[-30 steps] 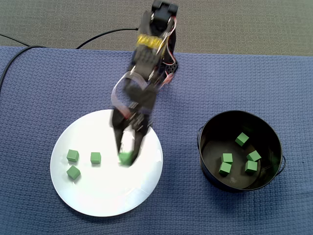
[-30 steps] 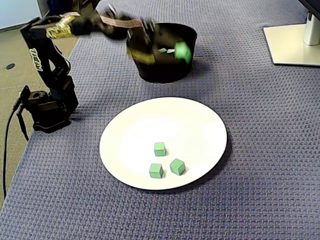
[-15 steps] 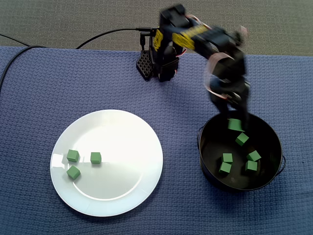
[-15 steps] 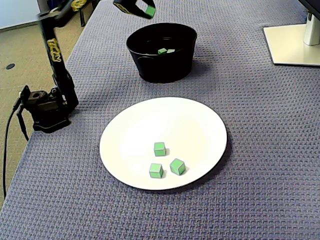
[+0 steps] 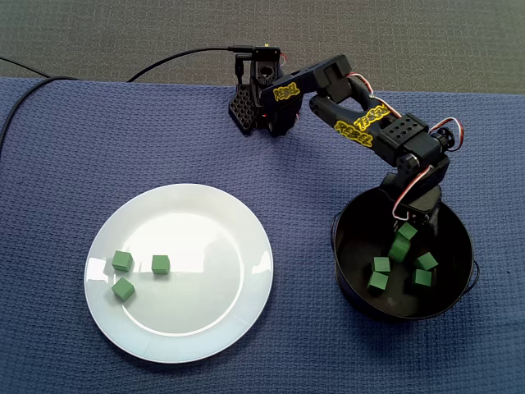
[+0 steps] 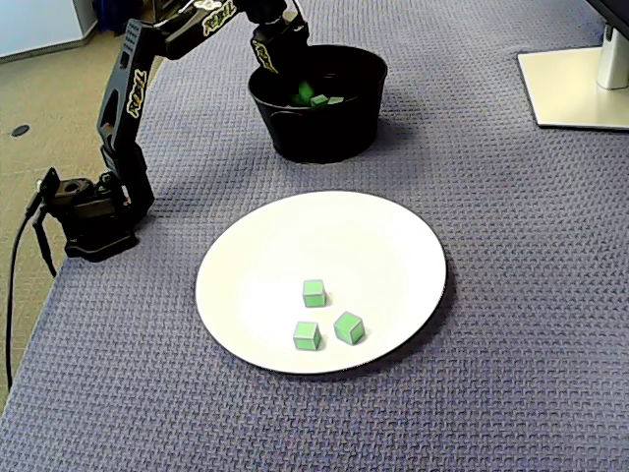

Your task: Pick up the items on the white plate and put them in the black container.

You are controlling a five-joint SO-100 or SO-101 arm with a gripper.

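Progress: three green cubes (image 5: 160, 264) left on white plate (image 5: 213, 316); several already in black container (image 5: 344, 271); pincer (image 5: 403, 238) inside it, closure indeterminable.

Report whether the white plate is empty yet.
Not empty: three green cubes lie on the white plate, grouped near its left edge in a fixed view.
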